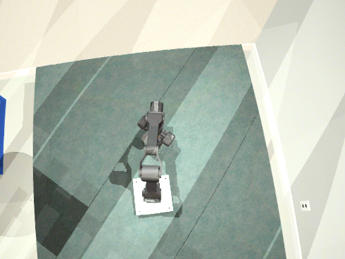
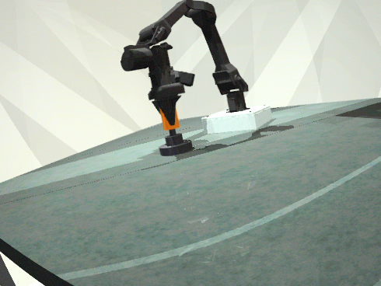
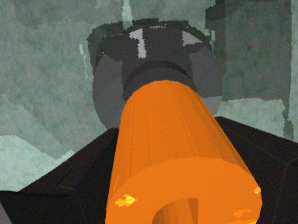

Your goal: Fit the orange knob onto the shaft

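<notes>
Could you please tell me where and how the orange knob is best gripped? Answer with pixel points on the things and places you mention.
Around the sides of the orange knob (image 2: 176,120) (image 3: 175,125), probably from above: it is a tall round barrel standing nearly upright over the dark pedestal (image 2: 176,148) (image 3: 106,95), so its underside should stay free.
</notes>
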Controlling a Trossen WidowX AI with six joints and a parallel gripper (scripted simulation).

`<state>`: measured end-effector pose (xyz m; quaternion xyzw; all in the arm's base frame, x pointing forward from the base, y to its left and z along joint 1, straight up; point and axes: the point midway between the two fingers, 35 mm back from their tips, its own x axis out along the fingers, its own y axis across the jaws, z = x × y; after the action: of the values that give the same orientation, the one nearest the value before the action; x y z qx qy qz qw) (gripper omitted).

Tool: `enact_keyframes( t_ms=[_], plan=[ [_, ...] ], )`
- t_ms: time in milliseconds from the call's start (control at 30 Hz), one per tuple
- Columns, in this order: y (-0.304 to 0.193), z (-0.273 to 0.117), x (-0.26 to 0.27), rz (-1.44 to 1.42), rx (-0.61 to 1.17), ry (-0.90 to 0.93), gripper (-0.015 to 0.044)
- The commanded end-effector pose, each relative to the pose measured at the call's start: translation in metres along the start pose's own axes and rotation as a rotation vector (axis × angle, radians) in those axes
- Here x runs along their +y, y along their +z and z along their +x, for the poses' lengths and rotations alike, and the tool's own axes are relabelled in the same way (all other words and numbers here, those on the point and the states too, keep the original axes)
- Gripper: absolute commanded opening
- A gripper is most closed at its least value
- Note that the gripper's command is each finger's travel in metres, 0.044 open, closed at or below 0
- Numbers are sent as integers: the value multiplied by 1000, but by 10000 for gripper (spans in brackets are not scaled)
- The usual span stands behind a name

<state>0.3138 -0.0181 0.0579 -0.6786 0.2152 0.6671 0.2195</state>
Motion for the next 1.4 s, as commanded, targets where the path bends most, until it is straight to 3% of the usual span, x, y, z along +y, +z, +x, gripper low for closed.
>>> enact_keyframes(
  t_ms=[0,367,1367],
  plan=[
    [0,-3,1,-5,1,0,0],
    [0,-3,-1,-214,1,0,0],
    [0,-4,0,-214,1,0,0]
  ],
)
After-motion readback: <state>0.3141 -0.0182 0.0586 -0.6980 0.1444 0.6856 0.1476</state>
